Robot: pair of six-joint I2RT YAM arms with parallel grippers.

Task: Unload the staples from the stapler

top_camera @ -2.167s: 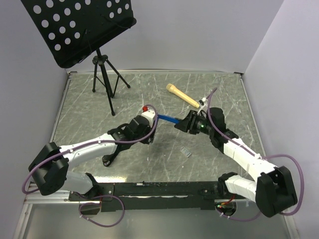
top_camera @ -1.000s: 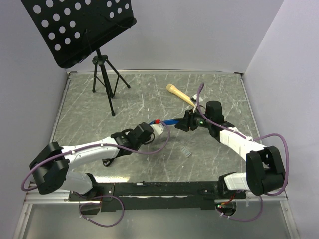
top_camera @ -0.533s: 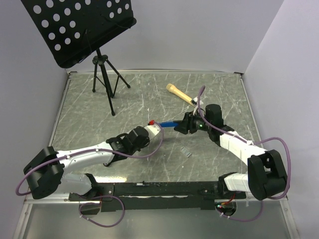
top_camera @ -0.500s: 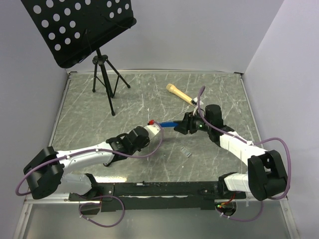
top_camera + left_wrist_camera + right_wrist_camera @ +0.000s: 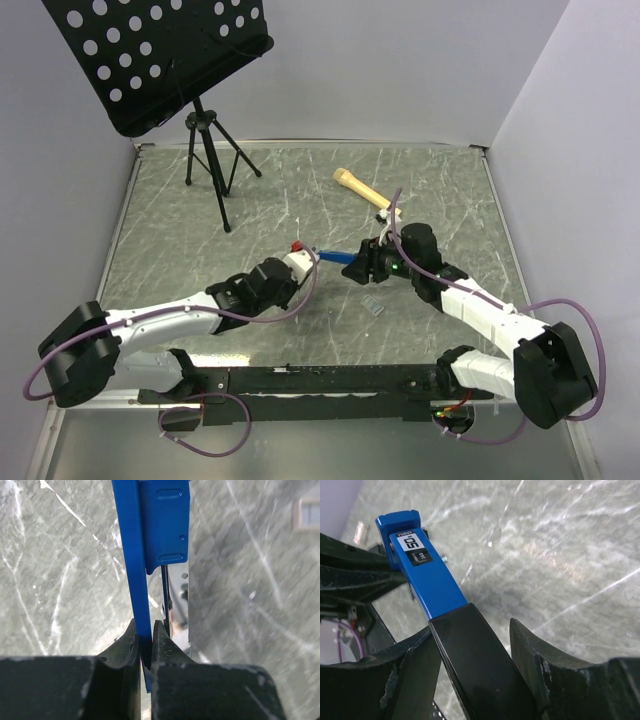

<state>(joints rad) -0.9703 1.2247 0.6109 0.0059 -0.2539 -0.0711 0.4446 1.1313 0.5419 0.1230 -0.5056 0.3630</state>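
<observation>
Stapler (image 5: pixel 335 256) shifted nearer; right hand (image 5: pixel 470 634) loosening.

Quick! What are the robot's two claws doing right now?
Left gripper: closed, pinching the thin blue part of the stapler.
Right gripper: open around the stapler's black end, with a gap at one finger.

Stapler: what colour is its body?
The stapler is blue with a black end; clearest in the right wrist view.
</observation>
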